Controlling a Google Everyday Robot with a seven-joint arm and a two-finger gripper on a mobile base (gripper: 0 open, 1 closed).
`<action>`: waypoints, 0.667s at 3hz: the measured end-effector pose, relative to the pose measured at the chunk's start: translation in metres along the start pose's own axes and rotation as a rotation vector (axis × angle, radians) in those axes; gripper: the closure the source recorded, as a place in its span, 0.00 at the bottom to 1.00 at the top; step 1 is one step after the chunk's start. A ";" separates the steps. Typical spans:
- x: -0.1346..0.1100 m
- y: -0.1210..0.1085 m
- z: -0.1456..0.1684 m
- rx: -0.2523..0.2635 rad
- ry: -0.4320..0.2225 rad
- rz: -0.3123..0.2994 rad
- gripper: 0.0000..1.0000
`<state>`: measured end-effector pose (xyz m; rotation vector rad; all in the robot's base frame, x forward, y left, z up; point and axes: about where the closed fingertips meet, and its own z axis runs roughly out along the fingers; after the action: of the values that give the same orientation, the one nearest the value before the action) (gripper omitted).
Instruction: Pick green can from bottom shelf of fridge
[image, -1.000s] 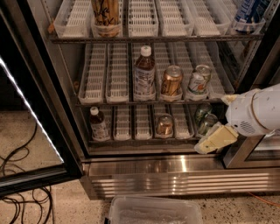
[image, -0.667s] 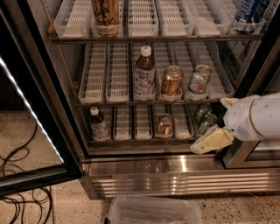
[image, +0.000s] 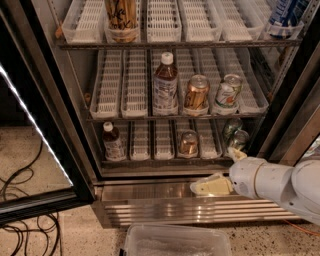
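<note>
Two shiny green cans (image: 238, 139) stand one behind the other at the right end of the bottom shelf (image: 165, 161) of the fridge (image: 200, 200); the rear one (image: 231, 127) is partly hidden. My gripper (image: 221, 170) is in front of the shelf's right end, low by the ribbed steel base, just below and in front of the green cans. It is open and empty: one cream finger (image: 210, 186) points left and the other (image: 235, 153) points up toward the cans.
The bottom shelf also holds a copper-brown can (image: 188, 142) and a small bottle (image: 113, 142). The middle shelf holds a bottle (image: 165, 85), a copper can (image: 196, 93) and a white-labelled can (image: 227, 92). The open door (image: 40, 145) stands left, with cables (image: 25, 220) on the floor. A clear plastic bin (image: 175, 241) sits below.
My gripper and arm have moved lower and a little left along the front of the fridge base. The cans and bottles have not moved.
</note>
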<state>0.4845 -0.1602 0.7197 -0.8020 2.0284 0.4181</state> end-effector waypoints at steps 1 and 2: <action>0.018 -0.001 0.020 0.068 -0.128 0.097 0.00; 0.001 -0.004 0.028 0.105 -0.186 0.108 0.00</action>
<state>0.5038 -0.1476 0.7036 -0.5700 1.9081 0.4271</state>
